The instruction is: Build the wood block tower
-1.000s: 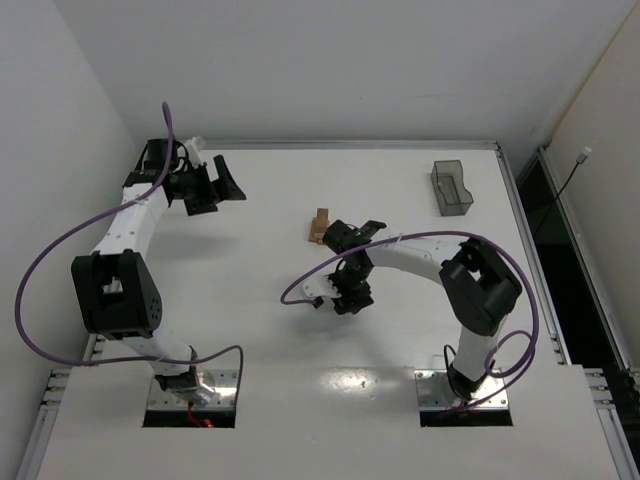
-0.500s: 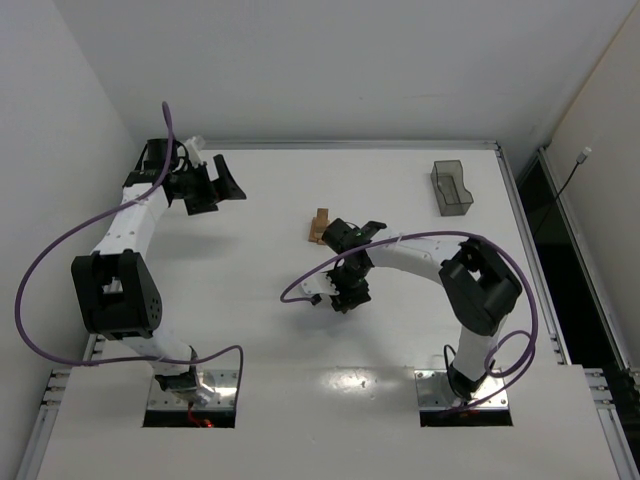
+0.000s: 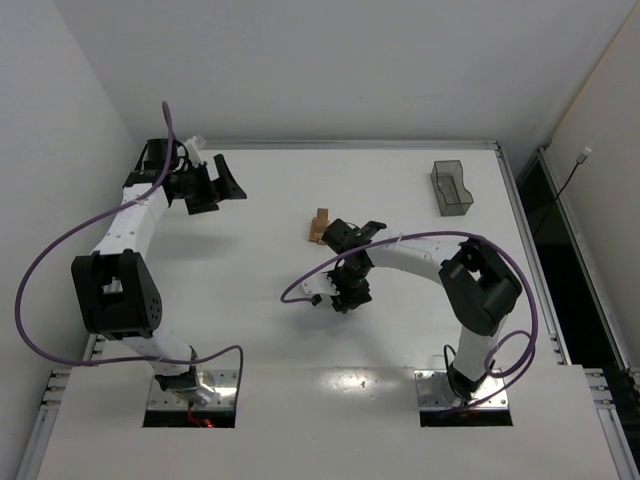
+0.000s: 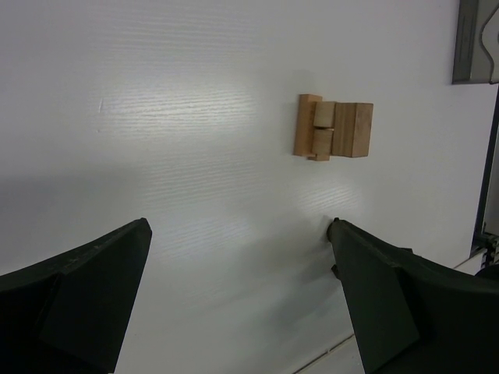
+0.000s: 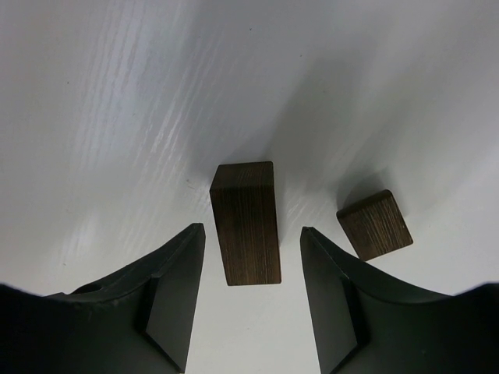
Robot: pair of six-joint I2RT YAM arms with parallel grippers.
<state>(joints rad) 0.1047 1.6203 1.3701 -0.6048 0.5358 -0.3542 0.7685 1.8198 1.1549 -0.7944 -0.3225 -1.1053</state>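
I have the right gripper (image 5: 251,238) low over the table (image 3: 260,330), jaws released and set either side of an upright dark brown block (image 5: 245,222). A sliver of white shows on each side of it, so I judge nothing is gripped yet and the fingers are only lined up to close on its long faces. A second dark block (image 5: 374,224) lies just beside it on the right, apart from the finger, which should leave room to close without nudging it. The wood block tower (image 3: 319,225) sits near the middle of the table, just beyond the right wrist. From the left wrist view it is only a few light tan pieces pressed together, with no dark ones on it, so most of the build remains. The left gripper (image 4: 239,234) hangs spread and empty at the far left, well apart from the tower, which I take as parked out of the way. The table is plain matte white with soft glare, a metal rail (image 3: 350,144) edges the far side, a dark tray (image 3: 452,188) stands at the far right, and white walls (image 3: 330,70) close the cell in.
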